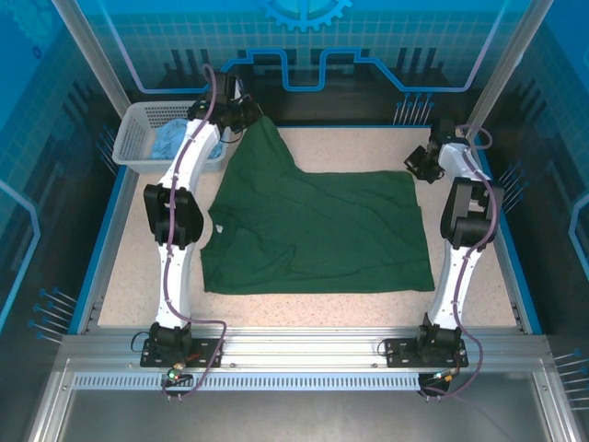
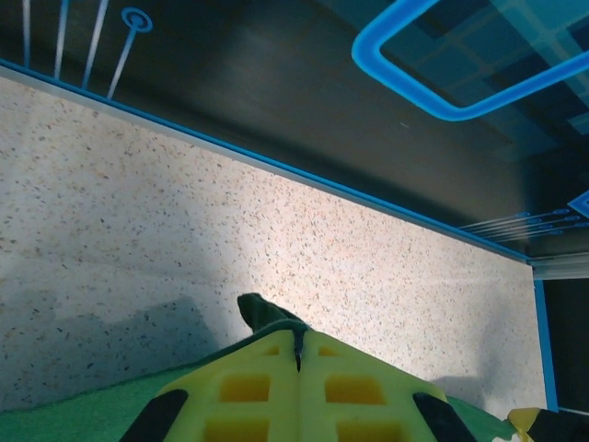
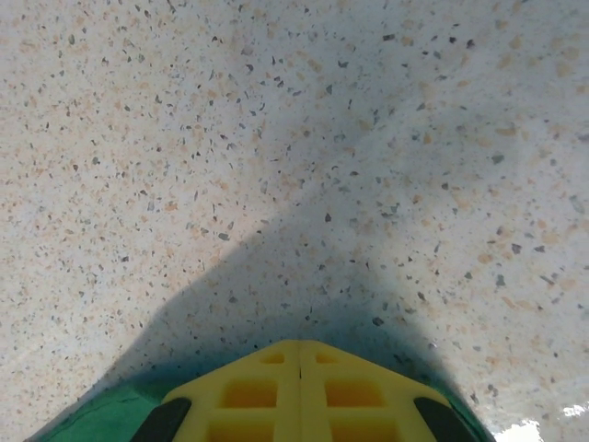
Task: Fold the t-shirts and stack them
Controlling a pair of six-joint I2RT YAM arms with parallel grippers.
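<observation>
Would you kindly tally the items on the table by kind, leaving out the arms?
green t-shirt: 1
blue t-shirt: 1
basket: 1
Total: 3

Top view: high, from near edge, looking down over whole table (image 1: 129, 276). Wrist views: close, angled down at same table.

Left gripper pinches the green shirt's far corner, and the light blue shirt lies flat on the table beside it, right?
No. The top external view shows the light blue t-shirt bunched in the white basket at the far left, not flat on the table. The left gripper does pinch the far corner of the dark green t-shirt.
</observation>
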